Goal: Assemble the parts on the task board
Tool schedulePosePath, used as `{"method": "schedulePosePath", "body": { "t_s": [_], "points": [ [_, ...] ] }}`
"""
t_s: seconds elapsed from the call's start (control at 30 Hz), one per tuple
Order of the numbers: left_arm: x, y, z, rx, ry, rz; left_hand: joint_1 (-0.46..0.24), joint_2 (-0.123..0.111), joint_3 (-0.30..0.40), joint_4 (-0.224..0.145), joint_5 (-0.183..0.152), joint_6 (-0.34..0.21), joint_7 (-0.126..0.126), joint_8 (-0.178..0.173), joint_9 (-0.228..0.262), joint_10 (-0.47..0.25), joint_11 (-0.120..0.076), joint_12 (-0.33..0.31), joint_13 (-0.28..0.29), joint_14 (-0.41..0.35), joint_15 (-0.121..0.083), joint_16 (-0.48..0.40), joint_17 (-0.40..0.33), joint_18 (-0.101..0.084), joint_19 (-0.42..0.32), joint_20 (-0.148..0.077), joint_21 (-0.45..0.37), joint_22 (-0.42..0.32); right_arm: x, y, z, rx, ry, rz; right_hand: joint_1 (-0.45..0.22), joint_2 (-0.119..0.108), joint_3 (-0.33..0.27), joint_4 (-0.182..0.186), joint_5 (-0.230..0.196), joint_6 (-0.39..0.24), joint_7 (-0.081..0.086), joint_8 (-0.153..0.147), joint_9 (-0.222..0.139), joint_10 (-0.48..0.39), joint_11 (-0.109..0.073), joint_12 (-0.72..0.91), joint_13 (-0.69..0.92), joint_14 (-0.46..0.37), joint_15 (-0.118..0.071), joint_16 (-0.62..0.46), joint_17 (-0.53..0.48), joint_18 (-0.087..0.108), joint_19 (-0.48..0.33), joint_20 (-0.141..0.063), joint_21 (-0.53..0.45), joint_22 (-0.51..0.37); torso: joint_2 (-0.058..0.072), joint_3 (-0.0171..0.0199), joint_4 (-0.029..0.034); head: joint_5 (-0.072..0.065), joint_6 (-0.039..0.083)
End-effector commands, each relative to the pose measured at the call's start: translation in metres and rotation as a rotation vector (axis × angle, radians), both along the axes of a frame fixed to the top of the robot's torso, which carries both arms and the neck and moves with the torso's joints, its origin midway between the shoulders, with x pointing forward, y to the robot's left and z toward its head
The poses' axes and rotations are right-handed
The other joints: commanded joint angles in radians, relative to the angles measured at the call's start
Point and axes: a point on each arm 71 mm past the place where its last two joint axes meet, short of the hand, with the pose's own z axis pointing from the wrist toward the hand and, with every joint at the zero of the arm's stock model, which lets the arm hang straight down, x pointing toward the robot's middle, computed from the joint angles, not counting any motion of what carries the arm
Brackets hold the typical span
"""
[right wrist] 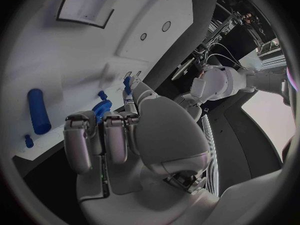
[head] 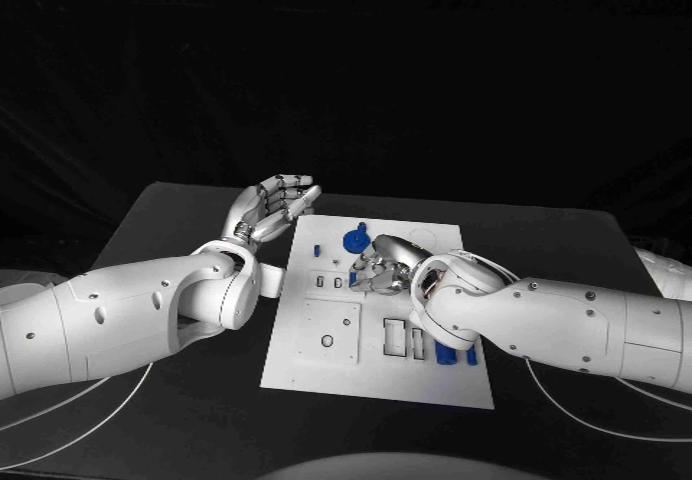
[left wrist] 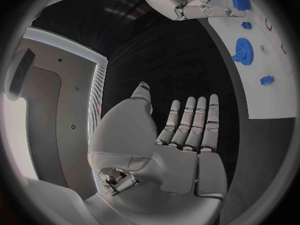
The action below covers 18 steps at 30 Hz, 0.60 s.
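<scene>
Board: the white task board lies lengthwise in the middle of the black table, its long edges running away from the robot.
Left hand: the left hand hangs just off the board's far left corner, over bare table; it is released, palm sideways, fingers straight and side by side, holding nothing.
Right hand: the right hand is over the far half of the board, fingers curled downward toward its surface. The right wrist view shows a small blue peg at its fingertips, but I cannot tell whether the hand grasps it or only touches it.
Gear: a blue gear lies flat on the board, just beyond the right hand and toward the board's far edge.
Cylinder: a blue cylinder lies on its side on the board, near the edge beside the right hand.
Near pieces: blue pieces sit by the board's right edge, partly covered by the right forearm.
Slots: a rectangular recess on the board's left half is uncovered.
Open room: bare table borders the board's left edge and near edge; the right arm crosses the board's right edge.
</scene>
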Motion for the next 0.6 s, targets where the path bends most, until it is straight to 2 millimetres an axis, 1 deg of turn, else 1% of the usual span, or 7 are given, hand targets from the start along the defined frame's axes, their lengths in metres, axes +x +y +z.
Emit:
{"method": "schedulePosePath", "body": {
  "t_s": [0.03,0.17,0.27,0.43,0.53,0.6],
  "points": [
    [-0.0006,-0.0026,0.0014,-0.007,-0.01,-0.022,0.0,0.012,0.003,-0.005,0.006,0.004,0.117,-0.006,-0.001,-0.002,0.001,-0.003,-0.001,-0.005,0.003,-0.002,-0.001,0.014,-0.005,-0.002,-0.002,-0.001,0.0003,0.0007,-0.0023,-0.024,-0.021,-0.02,-0.005,0.004,-0.007,0.0,0.006,0.0,0.004,0.004,-0.001,0.104,0.008,-0.004,0.261,0.104,0.007,0.004,0.263,-0.007,0.105,0.007,0.004,0.263,-0.001,0.0005,-0.001,0.0,-0.004],
    [-0.0005,-0.002,0.0013,-0.007,-0.01,-0.022,0.001,0.012,0.003,-0.005,0.006,0.004,0.117,-0.006,-0.001,-0.002,0.001,-0.003,-0.001,-0.005,0.003,-0.002,-0.001,0.014,-0.006,-0.002,-0.002,-0.002,0.0004,0.0016,-0.0037,-0.025,-0.02,-0.021,-0.007,0.004,-0.008,0.001,0.005,-0.001,0.005,0.002,-0.002,0.104,0.009,-0.004,0.261,0.104,0.008,0.004,0.263,-0.007,0.105,0.008,0.004,0.263,-0.002,-0.0004,-0.0019,0.001,-0.003],
    [-0.0006,-0.0019,0.0013,-0.006,-0.01,-0.022,0.001,0.012,0.003,-0.005,0.006,0.004,0.117,-0.006,-0.001,-0.002,0.001,-0.003,-0.001,-0.005,0.003,-0.002,-0.001,0.014,-0.006,-0.002,-0.002,-0.002,0.0009,0.0023,-0.0046,-0.028,-0.018,-0.021,-0.008,0.004,-0.009,0.002,0.005,-0.002,0.006,0.001,-0.002,0.104,0.01,-0.004,0.261,0.104,0.009,0.004,0.263,-0.007,0.105,0.008,0.004,0.263,-0.001,-0.0004,-0.0009,0.0,-0.003],
    [-0.0008,-0.0018,0.0014,-0.007,-0.01,-0.021,0.001,0.012,0.003,-0.005,0.006,0.004,0.117,-0.006,-0.001,-0.002,0.001,-0.003,-0.001,-0.005,0.003,-0.002,-0.001,0.014,-0.006,-0.002,-0.002,-0.002,0.0014,0.0037,-0.005,-0.026,-0.019,-0.02,-0.011,0.004,-0.01,0.003,0.006,-0.005,0.007,-0.002,-0.004,0.104,0.012,-0.004,0.261,0.104,0.01,0.004,0.263,-0.007,0.105,0.01,0.004,0.263,-0.001,0.0002,0.0005,-0.007,-0.004],
    [-0.0008,-0.0016,0.0014,-0.006,-0.01,-0.021,0.002,0.012,0.002,-0.005,0.007,0.004,0.117,-0.006,-0.001,-0.002,0.001,-0.003,-0.001,-0.005,0.003,-0.002,-0.001,0.014,-0.006,-0.002,-0.002,-0.002,0.0017,0.0041,-0.0053,-0.027,-0.018,-0.019,-0.013,0.004,-0.01,0.004,0.006,-0.007,0.008,-0.004,-0.005,0.104,0.012,-0.004,0.261,0.104,0.011,0.004,0.263,-0.007,0.105,0.011,0.004,0.263,-0.001,0.0003,-0.0005,-0.01,-0.005],
    [-0.0009,-0.0016,0.0016,-0.006,-0.012,-0.02,0.002,0.012,0.002,-0.005,0.007,0.004,0.117,-0.006,-0.001,-0.002,0.001,-0.003,-0.001,-0.005,0.003,-0.002,-0.001,0.014,-0.006,-0.002,-0.002,-0.002,0.0018,0.0039,-0.0054,-0.027,-0.017,-0.019,-0.013,0.004,-0.01,0.004,0.006,-0.007,0.008,-0.004,-0.005,0.104,0.012,-0.004,0.261,0.104,0.011,0.004,0.263,-0.007,0.105,0.011,0.004,0.263,0.0,0.0,0.0005,-0.015,0.0]
  ]
}}
